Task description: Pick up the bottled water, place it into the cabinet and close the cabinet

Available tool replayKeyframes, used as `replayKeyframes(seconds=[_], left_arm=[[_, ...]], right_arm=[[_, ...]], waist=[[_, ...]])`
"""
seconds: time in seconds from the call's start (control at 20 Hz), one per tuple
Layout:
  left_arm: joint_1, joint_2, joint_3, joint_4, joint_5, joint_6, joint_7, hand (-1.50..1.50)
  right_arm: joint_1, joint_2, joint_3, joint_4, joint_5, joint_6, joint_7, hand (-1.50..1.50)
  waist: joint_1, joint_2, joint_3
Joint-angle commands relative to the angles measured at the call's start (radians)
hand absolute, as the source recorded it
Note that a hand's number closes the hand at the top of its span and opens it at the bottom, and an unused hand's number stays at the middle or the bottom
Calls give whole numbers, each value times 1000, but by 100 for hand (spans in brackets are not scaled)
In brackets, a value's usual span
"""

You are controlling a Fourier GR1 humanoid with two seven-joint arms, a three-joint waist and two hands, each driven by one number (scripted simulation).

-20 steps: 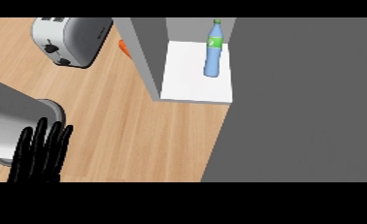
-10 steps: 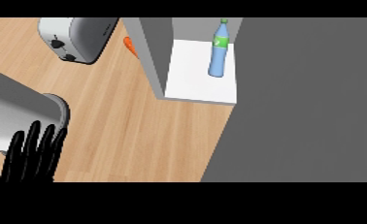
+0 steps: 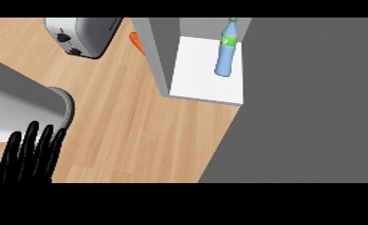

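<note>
One broad slab of flat dark grey (image 3: 302, 102) fills the right side of the head view, likely the cabinet's door or side seen from above; which one cannot be told. Next in size is the light wooden counter top (image 3: 137, 121), then the grey-walled cabinet with a white shelf floor (image 3: 205, 80), then a rounded grey metal basin or appliance edge (image 3: 36, 107) at the left, a silver toaster (image 3: 82, 34) at the top left, and a small orange object (image 3: 135, 41) mostly hidden behind the cabinet wall.

Standing upright on the white floor, nearer the right side, is the blue plastic water bottle with a green label (image 3: 226, 53), so placement looks done. Only the left hand (image 3: 28, 156) shows, fingers straight and empty, resting at the lower left; the right hand is out of view. Closing remains: push the door flat and steady, keeping clear of the bottle.
</note>
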Motion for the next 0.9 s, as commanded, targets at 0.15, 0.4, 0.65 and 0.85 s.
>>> replayKeyframes(seconds=[0.15, 0.4, 0.65, 0.85], left_arm=[[-10, 17, 3, 8, 14, -55, -2, -150], [-14, 30, 32, 1, 21, -58, -1, -150], [15, 32, 46, 16, 24, -53, -9, -150], [29, 32, 49, 23, 22, -61, -21, -150]], right_arm=[[22, 140, 106, 216, -249, -64, 94, 150], [-10, 161, -17, 241, -327, -147, 95, 150], [30, 161, -146, 193, -286, -234, 13, 150], [48, 162, -194, 208, -290, -293, -13, 150]], waist=[[59, 31, -2], [27, 18, 2], [-13, 11, 4], [-20, 13, 3]])
